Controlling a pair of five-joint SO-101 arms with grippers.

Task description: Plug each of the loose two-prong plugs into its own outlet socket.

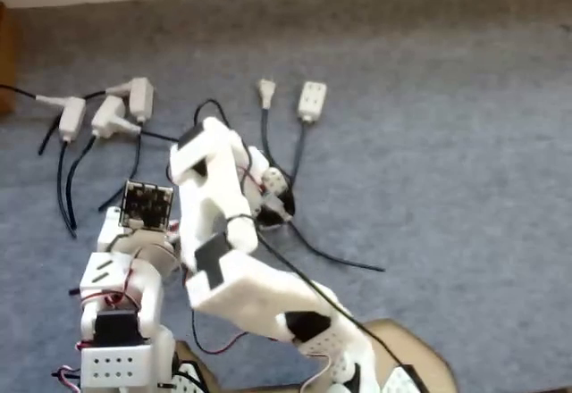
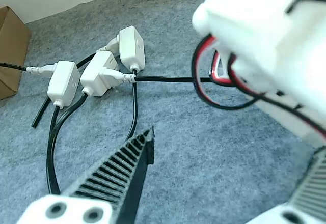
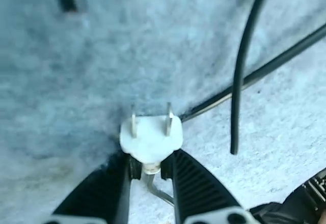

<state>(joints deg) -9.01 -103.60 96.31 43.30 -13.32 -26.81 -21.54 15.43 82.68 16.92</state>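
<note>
- Grey carpet-like cloth covers the table (image 1: 447, 143).
- We see the right tool (image 3: 151, 170) pinching a white two-prong plug (image 3: 151, 137) at its neck, with the prongs pointing away from the tool.
- We see the left tool (image 2: 219, 183) spread and holding nothing.
- Three white blocks (image 2: 97, 74) lie clustered beyond it, trailing black cords (image 2: 53, 147).
- A second plug (image 1: 265, 91) lies just beside a lone socket (image 1: 311, 100), not touching it.

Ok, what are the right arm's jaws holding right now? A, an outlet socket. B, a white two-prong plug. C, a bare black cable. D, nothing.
B: in the right wrist view the jaws are shut on the neck of a white two-prong plug, its prongs pointing away.
</note>
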